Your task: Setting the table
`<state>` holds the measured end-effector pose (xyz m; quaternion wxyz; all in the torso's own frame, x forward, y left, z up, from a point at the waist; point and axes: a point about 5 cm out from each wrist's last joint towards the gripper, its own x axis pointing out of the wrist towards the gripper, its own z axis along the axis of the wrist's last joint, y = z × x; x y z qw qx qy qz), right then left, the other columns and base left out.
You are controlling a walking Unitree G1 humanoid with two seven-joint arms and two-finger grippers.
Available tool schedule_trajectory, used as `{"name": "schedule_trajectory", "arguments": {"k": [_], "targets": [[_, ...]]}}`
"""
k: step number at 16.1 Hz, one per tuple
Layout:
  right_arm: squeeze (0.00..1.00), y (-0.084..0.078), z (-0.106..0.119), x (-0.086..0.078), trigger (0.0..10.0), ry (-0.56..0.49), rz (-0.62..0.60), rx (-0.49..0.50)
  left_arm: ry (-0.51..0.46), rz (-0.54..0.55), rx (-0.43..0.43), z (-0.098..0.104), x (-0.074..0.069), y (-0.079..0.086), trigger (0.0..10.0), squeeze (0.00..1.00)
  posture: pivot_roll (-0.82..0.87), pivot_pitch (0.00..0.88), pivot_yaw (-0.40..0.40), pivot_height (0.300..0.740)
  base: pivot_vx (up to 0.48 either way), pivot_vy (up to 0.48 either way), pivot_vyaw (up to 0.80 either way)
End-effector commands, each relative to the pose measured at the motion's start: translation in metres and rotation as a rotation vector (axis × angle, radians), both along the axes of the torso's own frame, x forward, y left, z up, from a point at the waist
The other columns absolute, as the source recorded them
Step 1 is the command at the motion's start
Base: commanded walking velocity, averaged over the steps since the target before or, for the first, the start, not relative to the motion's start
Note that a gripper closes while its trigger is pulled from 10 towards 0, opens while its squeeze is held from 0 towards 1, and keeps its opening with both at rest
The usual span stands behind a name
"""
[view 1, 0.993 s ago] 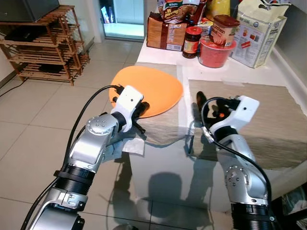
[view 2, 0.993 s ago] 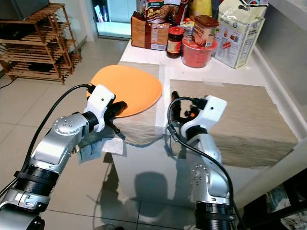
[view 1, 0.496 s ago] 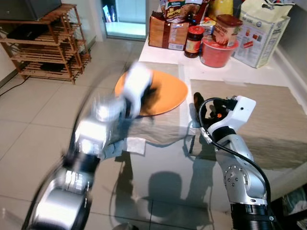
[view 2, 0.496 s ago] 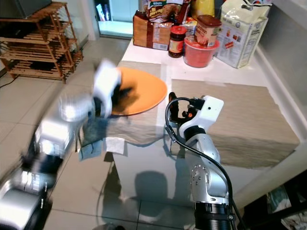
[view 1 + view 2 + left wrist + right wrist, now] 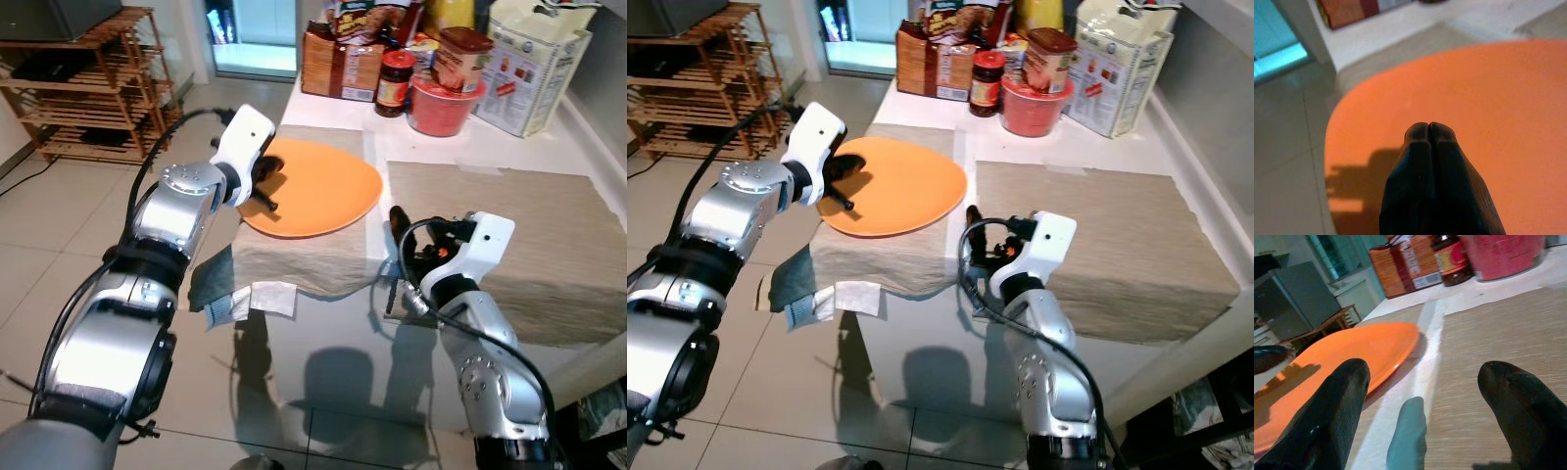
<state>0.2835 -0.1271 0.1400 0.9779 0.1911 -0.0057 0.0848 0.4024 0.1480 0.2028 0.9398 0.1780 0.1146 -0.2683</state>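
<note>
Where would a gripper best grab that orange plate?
Probably at the orange plate's thin rim nearest the table's left edge, coming from the left side: it lies flat on the placemat, so only its raised rim offers a pinch.

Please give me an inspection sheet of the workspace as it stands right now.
Surface: white table with two beige placemats laid side by side.
Job's things: orange plate on the left placemat, partly over its left edge.
Clutter: jars, red bowl, boxes and a bag at the table's far end; grey cloth hanging off the near left edge.
Grippers: left gripper shut, empty, over the plate's left rim; right gripper open, low over the strip between the placemats.
Cables: black cables looped along both arms.
Surroundings: tiled floor, wooden rack at left.
</note>
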Motion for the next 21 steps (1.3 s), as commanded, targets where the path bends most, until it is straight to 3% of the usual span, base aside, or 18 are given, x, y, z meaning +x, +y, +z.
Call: {"name": "schedule_trajectory", "arguments": {"k": [1,4,8,12,18,21], "targets": [[0.0,0.0,0.003,-0.002,10.0,-0.011,-0.001,-0.004,0.011,-0.003,0.028,0.001,0.003,-0.002,10.0,0.0,0.04,0.001,0.025,0.74,0.0,0.0,0.0],[0.0,0.0,0.003,-0.004,10.0,-0.01,-0.001,-0.008,0.024,0.019,0.066,-0.001,0.007,0.001,10.0,0.0,0.03,0.009,0.029,0.74,0.0,0.0,0.0],[0.0,0.002,0.001,-0.006,10.0,-0.003,0.002,-0.01,0.082,0.046,0.113,-0.02,0.004,0.006,10.0,0.0,0.03,0.019,0.026,0.74,0.0,0.0,0.0],[0.0,0.003,0.001,-0.006,10.0,0.002,0.015,-0.011,0.15,-0.042,0.119,-0.033,0.0,-0.012,10.0,0.0,0.03,0.023,0.022,0.74,0.0,0.0,0.0],[0.0,0.003,-0.001,-0.006,10.0,0.012,0.018,-0.017,0.148,-0.22,0.067,-0.027,-0.005,-0.05,10.0,0.0,0.03,0.024,0.016,0.74,0.0,0.0,0.0],[0.0,0.003,-0.001,-0.005,10.0,0.011,0.018,-0.021,0.106,-0.208,0.076,-0.022,-0.002,-0.05,10.0,0.0,0.04,0.024,0.017,0.74,0.0,0.0,0.0]]}}
